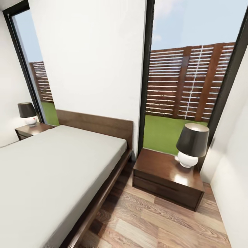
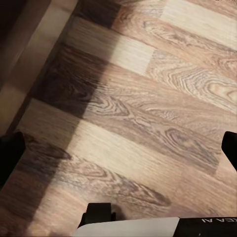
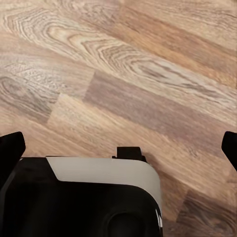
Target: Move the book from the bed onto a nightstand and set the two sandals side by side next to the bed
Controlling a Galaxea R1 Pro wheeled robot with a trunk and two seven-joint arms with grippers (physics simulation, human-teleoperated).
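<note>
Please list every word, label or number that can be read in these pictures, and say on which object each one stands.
"EA AI": white upside-down letters, perhaps the end of a longer cut-off word, on a dark band of the robot's body in the left wrist view.
No writing on the bed, nightstand or lamp.

Both grippers, left (image 2: 118, 145) and right (image 3: 118, 145), hang fingers spread wide (nothing held).
</note>
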